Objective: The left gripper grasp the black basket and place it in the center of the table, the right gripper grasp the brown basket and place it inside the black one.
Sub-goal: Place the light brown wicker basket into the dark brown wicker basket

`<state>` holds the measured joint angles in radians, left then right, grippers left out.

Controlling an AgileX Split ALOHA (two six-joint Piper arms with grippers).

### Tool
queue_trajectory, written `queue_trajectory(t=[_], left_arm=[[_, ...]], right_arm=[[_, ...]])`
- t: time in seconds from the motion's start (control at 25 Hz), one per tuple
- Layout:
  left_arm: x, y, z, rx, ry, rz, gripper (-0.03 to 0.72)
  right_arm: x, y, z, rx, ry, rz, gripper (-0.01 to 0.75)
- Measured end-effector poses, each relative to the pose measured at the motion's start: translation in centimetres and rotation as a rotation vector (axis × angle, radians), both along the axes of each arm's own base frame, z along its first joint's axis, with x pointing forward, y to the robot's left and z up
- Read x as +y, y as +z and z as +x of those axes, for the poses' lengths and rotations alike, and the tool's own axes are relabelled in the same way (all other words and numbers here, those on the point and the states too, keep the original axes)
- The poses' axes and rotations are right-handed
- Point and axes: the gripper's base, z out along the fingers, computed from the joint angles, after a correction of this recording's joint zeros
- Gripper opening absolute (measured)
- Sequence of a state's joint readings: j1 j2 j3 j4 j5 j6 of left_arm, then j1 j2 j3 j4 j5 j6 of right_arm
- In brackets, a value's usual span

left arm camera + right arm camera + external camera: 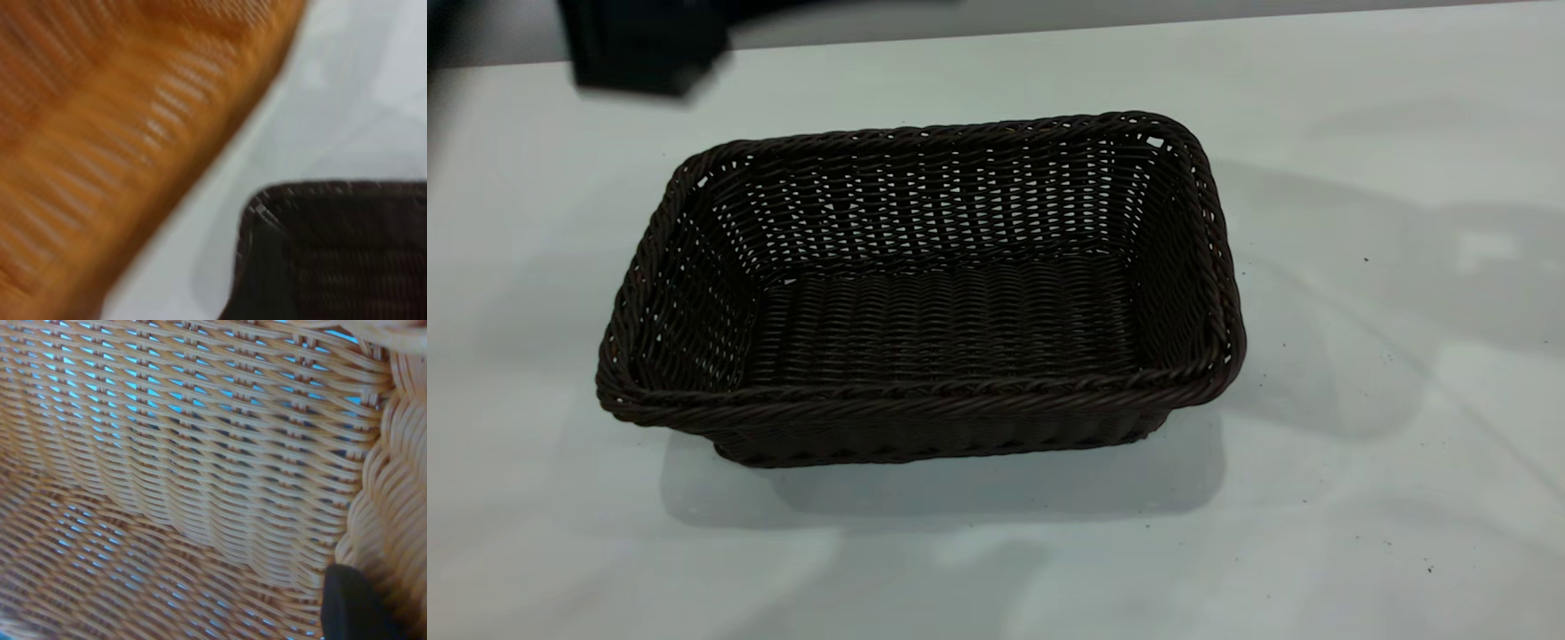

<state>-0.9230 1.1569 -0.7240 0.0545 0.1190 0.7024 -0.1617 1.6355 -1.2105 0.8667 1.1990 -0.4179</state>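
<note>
Brown basket (187,480), tan-orange woven rectangle: carried, apparently pinched at its rim by right gripper (353,603) | dark woven black basket (925,293) mid-table (1360,498), empty | left gripper unseen | advice: centre, lower level, then release.
</note>
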Motion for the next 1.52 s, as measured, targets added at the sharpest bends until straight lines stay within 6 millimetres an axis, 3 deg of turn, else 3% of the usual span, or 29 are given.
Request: queue_trajectory(t=[0.2, 0.48, 0.8, 1.0, 1.52], left_arm=[[1.0, 2.4, -0.8, -0.082, -0.003, -0.109, 0.530], [2.0, 4.1, -1.5, -0.138, -0.003, -0.179, 0.530], [2.1, 5.4, -1.6, -0.210, -0.010, -0.272, 0.530], [2.1, 5.4, -1.6, -0.209, -0.009, -0.270, 0.530], [2.1, 5.4, -1.6, -0.212, -0.010, -0.273, 0.530]], right_arm=[[2.9, -1.8, 1.2, 0.092, 0.125, -0.073, 0.111], [6.0, -4.5, 2.1, 0.171, 0.209, -0.087, 0.111], [9.1, -4.9, 1.4, 0.187, 0.288, -0.095, 0.111], [10.2, -5.1, 1.1, 0.207, 0.306, -0.098, 0.111], [10.6, -8.4, 2.4, 0.267, 0.268, -0.092, 0.111]])
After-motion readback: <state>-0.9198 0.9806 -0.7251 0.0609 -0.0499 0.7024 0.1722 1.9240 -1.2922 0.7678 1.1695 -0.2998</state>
